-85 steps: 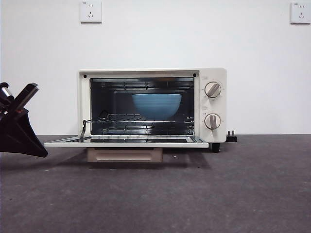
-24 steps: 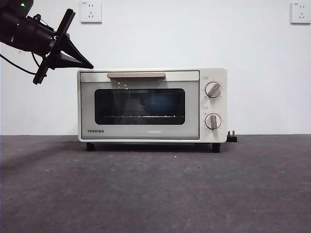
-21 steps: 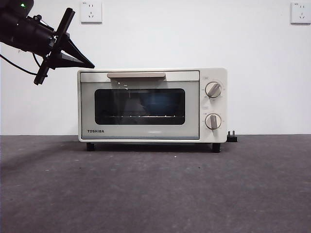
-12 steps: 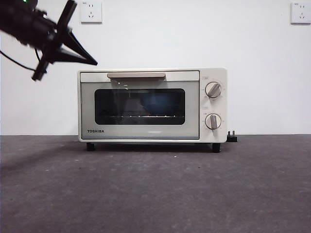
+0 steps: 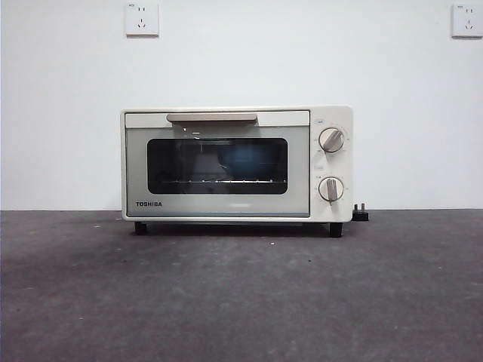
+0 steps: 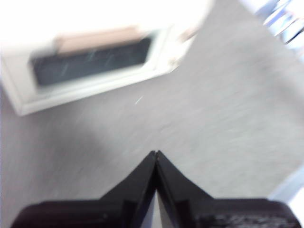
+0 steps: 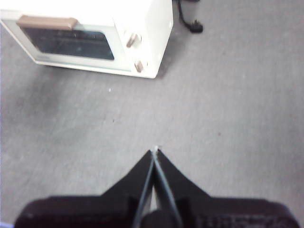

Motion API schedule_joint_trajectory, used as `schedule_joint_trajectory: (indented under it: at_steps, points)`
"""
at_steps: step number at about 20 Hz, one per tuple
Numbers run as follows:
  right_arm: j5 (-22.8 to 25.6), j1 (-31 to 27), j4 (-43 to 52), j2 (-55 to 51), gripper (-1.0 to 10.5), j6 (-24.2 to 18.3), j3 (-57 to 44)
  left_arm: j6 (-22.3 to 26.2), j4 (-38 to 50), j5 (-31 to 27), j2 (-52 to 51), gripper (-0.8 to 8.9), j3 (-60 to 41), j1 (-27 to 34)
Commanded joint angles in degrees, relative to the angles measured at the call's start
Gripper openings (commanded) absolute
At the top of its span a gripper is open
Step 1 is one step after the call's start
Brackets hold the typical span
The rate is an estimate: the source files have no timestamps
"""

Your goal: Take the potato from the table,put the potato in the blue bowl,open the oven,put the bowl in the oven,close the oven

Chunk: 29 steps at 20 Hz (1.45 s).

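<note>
1. Since half a second ago the dark arm at the front view's upper left has gone out of frame; the oven is unchanged, door shut.
2. Blue bowl sits inside, dim blue behind the dark glass, on the rack. Potato cannot be made out.
3. Beige handle lies flat along the door's top edge; two knobs to its right.
4. Left gripper: jaws pressed together, nothing between them, above bare table, well apart from the oven. View blurred.
5. Right gripper: jaws together, empty, over the table, oven far off.
</note>
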Motion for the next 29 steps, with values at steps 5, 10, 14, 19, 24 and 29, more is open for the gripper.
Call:
schedule_joint_trajectory:
  at_steps: [5,10,14,19,24,29]
  points:
    - [0.07,0.04,-0.17,1.73,0.0,1.07,-0.55,-0.28,-2.54,-0.09,-11.10,-0.04,0.04,-6.51]
    - [0.07,0.04,-0.24,5.66,0.0,1.07,-0.55,-0.28,-2.54,-0.15,-11.65,-0.04,0.04,-6.49]
    - [0.07,0.04,-0.17,11.19,0.0,1.09,-0.55,1.77,-2.71,-0.57,-10.40,-0.04,0.04,-5.62]
    - [0.09,0.04,0.00,18.73,0.0,1.07,-0.55,24.83,5.75,-5.05,-12.72,-0.04,-5.42,3.65]
    - [0.07,0.04,3.13,26.73,0.0,1.07,-0.55,24.92,38.91,-2.27,-23.45,-0.04,-31.71,17.79]
    - [1.11,0.04,14.45,32.35,0.0,1.07,-0.55,21.51,50.64,-7.13,-32.09,-0.04,-50.36,21.70]
